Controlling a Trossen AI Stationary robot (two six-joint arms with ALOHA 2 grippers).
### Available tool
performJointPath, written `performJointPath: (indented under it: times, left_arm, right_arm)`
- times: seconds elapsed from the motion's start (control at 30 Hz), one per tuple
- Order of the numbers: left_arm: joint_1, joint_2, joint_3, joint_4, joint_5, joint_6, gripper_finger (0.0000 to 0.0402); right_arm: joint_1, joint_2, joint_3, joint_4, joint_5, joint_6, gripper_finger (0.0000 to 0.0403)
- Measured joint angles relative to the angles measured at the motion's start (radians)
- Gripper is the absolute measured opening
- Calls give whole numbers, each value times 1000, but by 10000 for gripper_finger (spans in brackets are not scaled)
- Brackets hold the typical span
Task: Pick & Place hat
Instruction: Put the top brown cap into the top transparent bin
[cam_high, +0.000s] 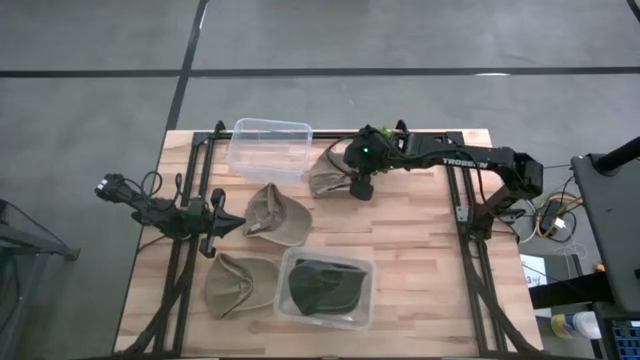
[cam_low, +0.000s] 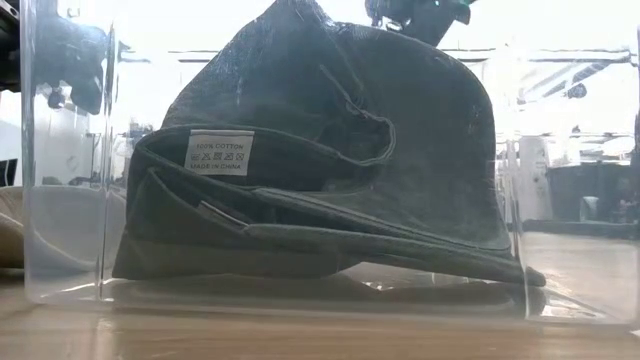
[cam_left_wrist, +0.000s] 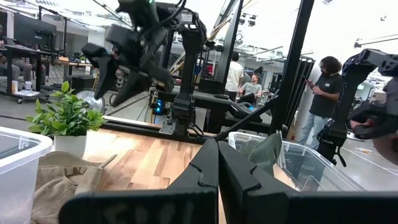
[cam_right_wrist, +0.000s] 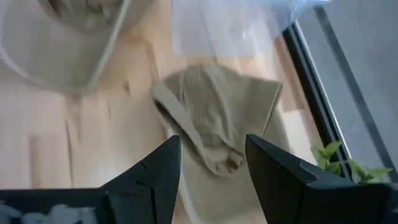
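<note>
right gripper (cam_right_wrist: 211, 165) hangs over the tan hat at the back edge (cam_high: 330, 178), jaws part open and straddling its crown – nothing between them yet, so released. in the right wrist view the hat sits right in the gap, which reads like a lined-up descent for a pick, my guess only.

that hat lies just beside the empty clear bin (cam_high: 270, 148) at the back of the tabletop (cam_high: 420, 250), near the back rail – not much room behind it, so the approach probably has to come from above rather than sliding in from the back.

left gripper (cam_left_wrist: 217, 180) is parked raised at the left side, jaws clenched together, holding nothing – waiting, pointing toward the middle.

other hats: a tan one in the centre (cam_high: 275, 213), another tan one front left (cam_high: 238, 283), both loose on the wood. the dark hat (cam_high: 325, 286) is already inside the front clear bin (cam_high: 365, 310) – it fills the low view, folded against the wall, label showing.

open wood on the right half of the tabletop gives free room for a lift and swing. tight spots would be the empty bin's rim next to the targeted hat, and the centre hat lying near the left arm's reach. a small green plant (cam_left_wrist: 62, 115) stands at the table's back edge, and people show in the room behind.
</note>
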Motion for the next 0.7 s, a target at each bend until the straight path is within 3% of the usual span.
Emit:
performJointPath:
  times: [0.7]
  left_arm:
    - [0,0,0,31,-3,1,0]
  right_arm:
    - [-42,0,-197,58,1,-167,173]
